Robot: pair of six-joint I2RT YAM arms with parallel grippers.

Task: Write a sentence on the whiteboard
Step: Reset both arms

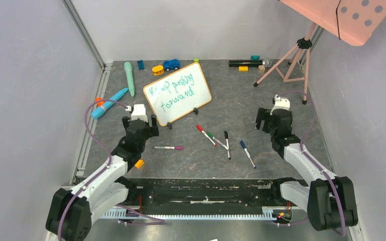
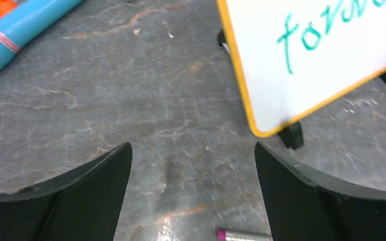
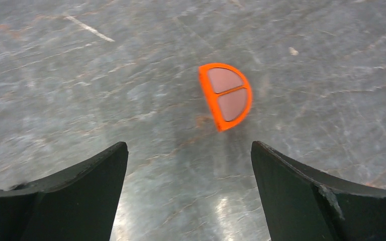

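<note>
The left gripper [image 2: 193, 150] hangs above the table [image 2: 105, 100], jaws spread wide and empty. The whiteboard [image 2: 306, 60] stands just ahead to its right, with the green sentence [image 2: 326, 30] facing it. The right gripper [image 3: 188, 148], equally wide and empty, is well apart from the whiteboard, with an orange half-round piece [image 3: 226, 95] just ahead of it. Loose markers [image 1: 221, 140] lie between the two grippers.

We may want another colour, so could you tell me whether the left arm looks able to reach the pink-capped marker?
Probably yes: the left end effector is open and empty, and the pink-capped marker lies by itself close beside it, with nothing in between.
</note>
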